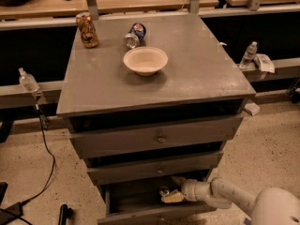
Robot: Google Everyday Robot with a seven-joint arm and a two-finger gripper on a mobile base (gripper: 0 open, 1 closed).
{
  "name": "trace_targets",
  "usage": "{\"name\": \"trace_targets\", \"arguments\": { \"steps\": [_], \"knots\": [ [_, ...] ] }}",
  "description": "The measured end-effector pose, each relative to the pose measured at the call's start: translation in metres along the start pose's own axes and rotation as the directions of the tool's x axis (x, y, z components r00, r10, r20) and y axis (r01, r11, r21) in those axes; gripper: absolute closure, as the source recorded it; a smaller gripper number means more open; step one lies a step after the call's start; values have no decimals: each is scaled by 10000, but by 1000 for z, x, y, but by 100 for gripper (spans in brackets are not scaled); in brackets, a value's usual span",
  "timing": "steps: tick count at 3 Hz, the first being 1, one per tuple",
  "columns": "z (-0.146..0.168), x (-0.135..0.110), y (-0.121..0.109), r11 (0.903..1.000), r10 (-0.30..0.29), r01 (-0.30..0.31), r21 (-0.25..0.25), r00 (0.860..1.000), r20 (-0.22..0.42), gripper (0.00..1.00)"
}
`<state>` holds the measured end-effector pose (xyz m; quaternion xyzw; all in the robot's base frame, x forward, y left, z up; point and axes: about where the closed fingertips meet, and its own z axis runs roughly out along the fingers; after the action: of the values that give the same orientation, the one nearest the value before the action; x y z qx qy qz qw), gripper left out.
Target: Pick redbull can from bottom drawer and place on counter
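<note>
So the claw (169, 190) is down in the pulled-out bottom drawer (140, 213), reaching in from the right with its fingers spread apart. The redbull can (163, 190) seems to stand upright, only its silver top showing, right at the fingertips and, far as I can tell, between them. The counter surface (201, 74) sits straight above, so I'd guess squeeze, then lift.

We count three grey drawers: a top drawer (159, 138), a middle drawer (157, 169) and the bottom drawer (131, 201). On the tabletop (201, 74) we see two cans, one gold-brown can (87, 30) and one blue can (134, 34), plus one bowl (145, 60). Two plastic bottles flank the cabinet, a left bottle (28, 81) and a right bottle (249, 54). One end effector (170, 189) sits in the bottom drawer beside one silver can top (163, 190).
</note>
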<state>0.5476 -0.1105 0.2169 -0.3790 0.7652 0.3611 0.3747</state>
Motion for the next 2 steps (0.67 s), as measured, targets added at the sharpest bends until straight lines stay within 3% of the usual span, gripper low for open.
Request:
{"name": "trace_targets", "arguments": {
  "steps": [1,2],
  "knots": [
    [5,7,-2,9999,123,-123,-35,9999,-76,19],
    [9,11,-2,9997,206,-206,-95,9998,-61,35]
  ]
}}
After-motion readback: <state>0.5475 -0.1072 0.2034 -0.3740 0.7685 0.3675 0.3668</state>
